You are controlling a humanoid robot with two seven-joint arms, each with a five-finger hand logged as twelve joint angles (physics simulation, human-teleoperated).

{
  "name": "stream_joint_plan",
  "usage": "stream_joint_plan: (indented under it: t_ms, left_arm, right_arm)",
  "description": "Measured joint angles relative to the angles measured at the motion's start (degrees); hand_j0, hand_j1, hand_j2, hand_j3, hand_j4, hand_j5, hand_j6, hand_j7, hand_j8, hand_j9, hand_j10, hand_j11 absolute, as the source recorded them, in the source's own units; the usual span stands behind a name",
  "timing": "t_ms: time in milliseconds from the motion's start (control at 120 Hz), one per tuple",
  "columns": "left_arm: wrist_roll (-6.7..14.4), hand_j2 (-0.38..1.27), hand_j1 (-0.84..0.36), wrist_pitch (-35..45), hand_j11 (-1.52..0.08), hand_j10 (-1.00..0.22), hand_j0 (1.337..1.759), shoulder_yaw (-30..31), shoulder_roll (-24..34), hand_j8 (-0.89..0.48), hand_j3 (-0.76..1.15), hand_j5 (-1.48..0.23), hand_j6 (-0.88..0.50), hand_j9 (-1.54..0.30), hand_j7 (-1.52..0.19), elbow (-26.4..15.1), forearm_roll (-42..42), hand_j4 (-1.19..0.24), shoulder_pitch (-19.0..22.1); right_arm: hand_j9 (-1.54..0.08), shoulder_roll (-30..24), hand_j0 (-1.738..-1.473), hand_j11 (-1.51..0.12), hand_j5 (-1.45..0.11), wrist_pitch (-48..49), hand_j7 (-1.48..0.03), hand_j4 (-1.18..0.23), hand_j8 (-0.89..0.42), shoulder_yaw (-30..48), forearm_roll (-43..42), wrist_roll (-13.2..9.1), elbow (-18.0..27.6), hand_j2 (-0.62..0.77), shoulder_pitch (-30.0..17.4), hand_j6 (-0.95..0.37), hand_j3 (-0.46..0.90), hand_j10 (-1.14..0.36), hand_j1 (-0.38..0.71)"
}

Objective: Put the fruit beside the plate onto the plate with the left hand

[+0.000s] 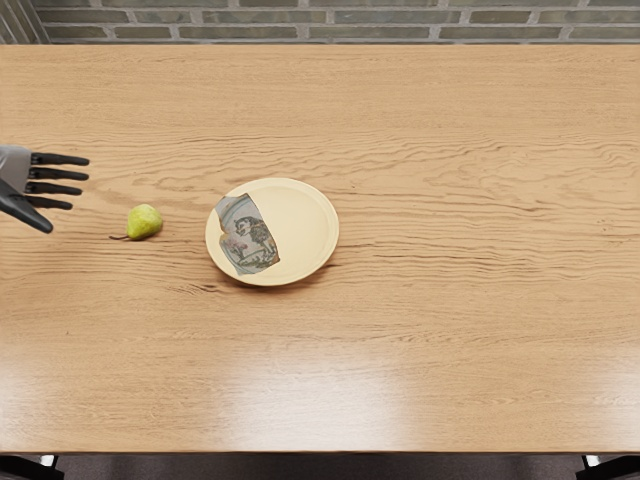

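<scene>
A: where's the left hand (35, 183) at?
B: way off left of the plate (305, 225), fingers spread out, nothing in it.
A: and the pear (144, 221)?
B: sitting on the tabletop (450, 300) near the plate's left side, not touching it, hand well clear too.

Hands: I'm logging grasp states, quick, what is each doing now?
Left hand: open, fingers spread, holding nothing.
Right hand: not in view.
</scene>
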Motion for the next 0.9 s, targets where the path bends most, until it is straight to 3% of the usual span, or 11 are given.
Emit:
stream_joint_plan:
  t_ms: [183,250,333,442,550,783,900]
  left_arm:
    - [0.0,0.0,0.35,0.0,0.0,0.0,1.658,0.2,-0.4,0.0,0.0,0.0,0.0,0.0,0.0,0.4,0.0,0.0,-0.1]
    - [0.0,0.0,0.35,0.0,0.0,0.0,1.658,0.2,-0.9,0.0,0.0,0.0,0.0,0.0,0.0,0.4,1.5,0.0,-2.1]
    - [0.0,0.0,0.35,0.0,0.0,0.0,1.658,0.1,-4.5,0.0,0.0,0.0,0.0,0.0,0.0,0.2,4.9,0.0,-6.1]
    - [0.0,0.0,0.35,0.0,0.0,0.0,1.658,0.1,-11.1,0.0,0.0,0.0,0.0,0.0,0.0,-0.1,11.4,0.0,-6.9]
    - [0.0,0.0,0.34,0.0,-0.01,-0.01,1.658,-0.6,-11.6,-0.01,0.0,-0.01,-0.01,-0.01,-0.01,-0.8,18.6,-0.01,-7.6]
    - [0.0,0.01,0.3,0.1,-0.06,-0.04,1.658,-1.7,-11.6,-0.05,0.0,-0.06,-0.05,-0.06,-0.06,-10.7,36.0,-0.05,-5.4]
    - [0.0,0.01,0.29,5.0,-0.07,-0.05,1.658,-1.7,-11.8,-0.05,0.0,-0.07,-0.05,-0.07,-0.07,-15.9,43.9,-0.05,-4.0]
  right_arm:
    - [0.0,0.0,-1.658,0.0,0.0,0.0,0.0,0.0,0.0,0.0,0.1,0.0,0.0,0.0,0.0,0.0,0.0,0.0,-0.35]
    - [0.0,0.0,-1.658,0.0,0.0,0.0,0.0,0.0,0.0,0.0,0.1,0.0,0.0,0.0,0.0,0.0,0.0,0.0,-0.35]
    - [0.0,0.0,-1.658,0.0,0.0,0.0,0.0,0.0,0.0,0.0,0.1,0.0,0.0,0.0,0.0,0.0,0.0,0.0,-0.35]
    - [0.0,0.0,-1.658,0.0,0.0,0.0,0.0,0.0,0.0,0.0,0.1,0.0,0.0,0.0,0.0,0.0,0.0,0.0,-0.35]
    - [0.0,0.0,-1.658,0.0,0.0,0.0,0.0,0.0,0.0,0.0,0.1,0.0,0.0,0.0,0.0,0.0,0.0,0.0,-0.35]
    - [0.0,0.0,-1.658,0.0,0.0,0.0,0.0,0.0,0.0,0.0,0.1,0.0,0.0,0.0,0.0,0.0,0.0,0.0,-0.35]
    - [0.0,0.0,-1.658,0.0,0.0,0.0,0.0,0.0,0.0,0.0,0.1,0.0,0.0,0.0,0.0,0.0,0.0,0.0,-0.35]
